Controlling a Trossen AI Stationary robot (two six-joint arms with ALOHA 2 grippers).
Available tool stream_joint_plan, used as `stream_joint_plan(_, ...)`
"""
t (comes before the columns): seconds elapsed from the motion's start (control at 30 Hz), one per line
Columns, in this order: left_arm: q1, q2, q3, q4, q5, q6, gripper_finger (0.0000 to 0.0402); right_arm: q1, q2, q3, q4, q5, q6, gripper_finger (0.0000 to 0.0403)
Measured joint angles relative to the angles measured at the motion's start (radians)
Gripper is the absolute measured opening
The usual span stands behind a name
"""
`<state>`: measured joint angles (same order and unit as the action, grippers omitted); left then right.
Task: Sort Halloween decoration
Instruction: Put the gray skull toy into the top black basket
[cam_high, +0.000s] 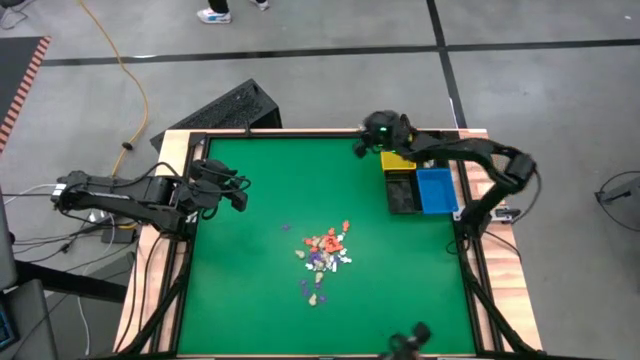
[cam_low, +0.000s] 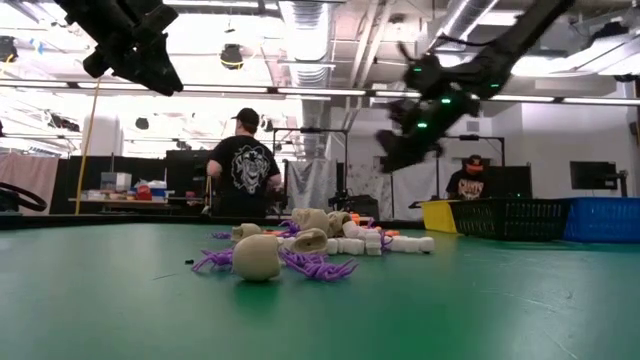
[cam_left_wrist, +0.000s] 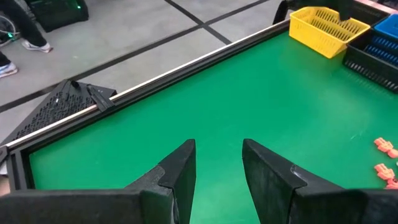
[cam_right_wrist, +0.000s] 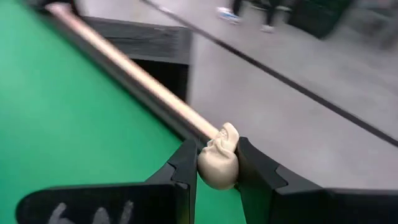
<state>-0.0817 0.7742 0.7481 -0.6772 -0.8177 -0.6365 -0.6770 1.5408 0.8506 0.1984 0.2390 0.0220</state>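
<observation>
Right gripper carries a cream skull near the yellow bin.
Its jaws pinch the round skull lightly; it could slip. Left gripper waits, released.

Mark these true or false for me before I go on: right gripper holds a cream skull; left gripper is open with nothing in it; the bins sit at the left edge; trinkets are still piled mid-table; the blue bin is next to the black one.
1. The right gripper holds a cream skull. True.
2. The left gripper is open with nothing between its fingers. True.
3. The bins sit at the table's left edge. False: the yellow bin, black bin and blue bin are at the right edge.
4. Trinkets lie piled mid-table. True.
5. The blue bin is beside the black one. True.
</observation>
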Motion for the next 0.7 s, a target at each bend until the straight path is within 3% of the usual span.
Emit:
stream_joint_plan(0.2,0.000,0.000,0.000,0.001,-0.007,-0.010,0.0121,-0.069,-0.213,-0.168,-0.057,0.232,0.120,0.0101)
stream_joint_plan(0.47,0.000,0.000,0.000,0.002,-0.017,-0.012,0.0121,-0.097,-0.328,-0.207,-0.408,0.503,0.357,0.0101)
stream_joint_plan(0.7,0.000,0.000,0.000,0.002,-0.026,-0.015,0.0121,-0.112,-0.323,-0.207,-0.485,0.522,0.482,0.0123)
